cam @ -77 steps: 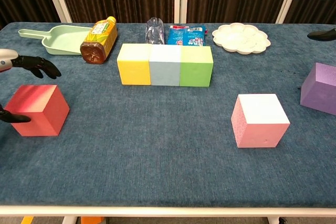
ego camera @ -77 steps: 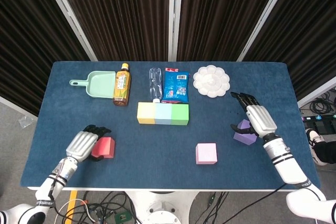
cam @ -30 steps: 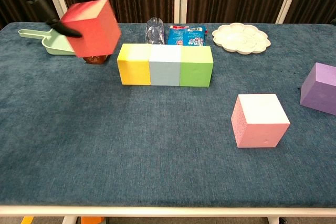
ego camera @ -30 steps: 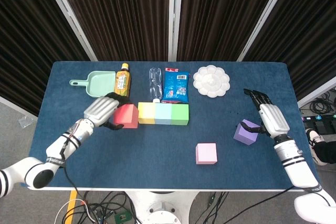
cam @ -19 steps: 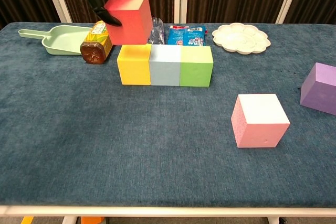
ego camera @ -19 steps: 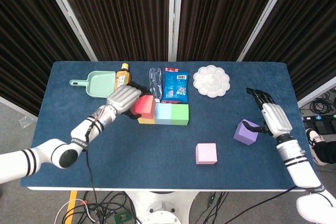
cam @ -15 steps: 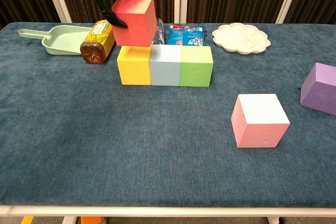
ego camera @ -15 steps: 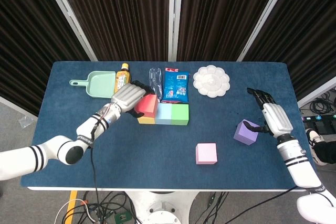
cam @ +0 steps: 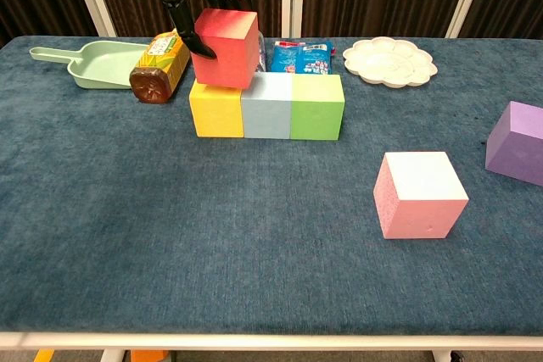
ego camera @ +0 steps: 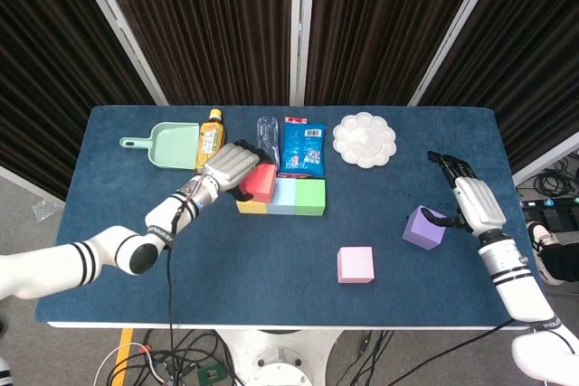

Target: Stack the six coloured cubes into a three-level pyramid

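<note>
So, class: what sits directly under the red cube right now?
The red cube, held by the left hand, sits over the yellow cube and partly over the light blue cube. Whether it rests on them cannot be told; their tops beneath it are covered.

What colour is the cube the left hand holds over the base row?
Red cube, clearest in the chest view.
</note>
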`<action>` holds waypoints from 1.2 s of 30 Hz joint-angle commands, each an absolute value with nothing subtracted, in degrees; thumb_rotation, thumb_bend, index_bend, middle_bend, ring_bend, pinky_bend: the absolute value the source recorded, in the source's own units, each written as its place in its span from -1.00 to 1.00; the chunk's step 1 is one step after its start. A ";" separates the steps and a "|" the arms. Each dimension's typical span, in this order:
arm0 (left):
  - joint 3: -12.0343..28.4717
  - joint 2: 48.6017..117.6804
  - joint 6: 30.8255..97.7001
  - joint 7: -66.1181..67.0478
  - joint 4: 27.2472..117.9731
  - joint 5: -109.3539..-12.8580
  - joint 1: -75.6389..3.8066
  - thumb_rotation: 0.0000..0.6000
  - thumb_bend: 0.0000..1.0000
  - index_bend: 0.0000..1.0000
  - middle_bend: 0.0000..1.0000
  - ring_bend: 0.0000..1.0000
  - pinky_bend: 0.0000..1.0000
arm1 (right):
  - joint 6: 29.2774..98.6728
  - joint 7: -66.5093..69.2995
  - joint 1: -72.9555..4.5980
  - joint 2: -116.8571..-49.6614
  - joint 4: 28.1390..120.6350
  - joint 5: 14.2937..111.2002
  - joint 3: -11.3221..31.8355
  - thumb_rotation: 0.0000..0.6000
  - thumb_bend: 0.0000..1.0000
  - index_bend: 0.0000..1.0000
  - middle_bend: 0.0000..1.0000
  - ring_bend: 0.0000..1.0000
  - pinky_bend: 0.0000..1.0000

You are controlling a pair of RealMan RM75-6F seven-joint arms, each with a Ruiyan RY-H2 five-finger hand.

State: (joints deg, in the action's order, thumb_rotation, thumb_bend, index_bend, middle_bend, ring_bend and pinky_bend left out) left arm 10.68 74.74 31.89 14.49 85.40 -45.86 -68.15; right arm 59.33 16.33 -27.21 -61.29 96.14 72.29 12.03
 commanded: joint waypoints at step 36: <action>5.06 78.38 36.77 19.68 84.96 -25.69 -76.69 1.00 -0.50 -0.31 -0.59 -0.66 -0.73 | 58.43 16.95 -27.18 -61.90 94.75 72.37 11.80 1.00 -0.59 -1.00 -0.79 -1.00 -1.00</action>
